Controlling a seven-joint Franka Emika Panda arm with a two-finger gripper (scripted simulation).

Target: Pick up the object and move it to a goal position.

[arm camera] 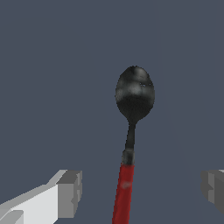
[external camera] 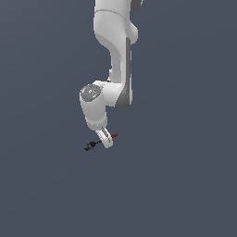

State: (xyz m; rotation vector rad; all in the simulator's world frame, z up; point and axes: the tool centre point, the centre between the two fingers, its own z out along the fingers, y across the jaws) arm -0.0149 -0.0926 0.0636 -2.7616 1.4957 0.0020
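Grey finger pads frame the scene in the wrist view, one at lower left, the other at the lower right edge; the gripper stands spread wide, pinching nothing; between the pads, touching neither, lies the object, a spoon, its red handle at bottom centre and black bowl toward upper centre; its long axis runs crosswise to the fingers' closing line, which looks apt for a pinch on the handle; in the exterior view it pokes out either side of the hand at centre frame.

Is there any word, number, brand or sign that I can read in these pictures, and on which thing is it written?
None: no text, number or sign shows in either view.
The spoon, red handle and black bowl, bears no marking.
The white arm and the fingers are plain too.
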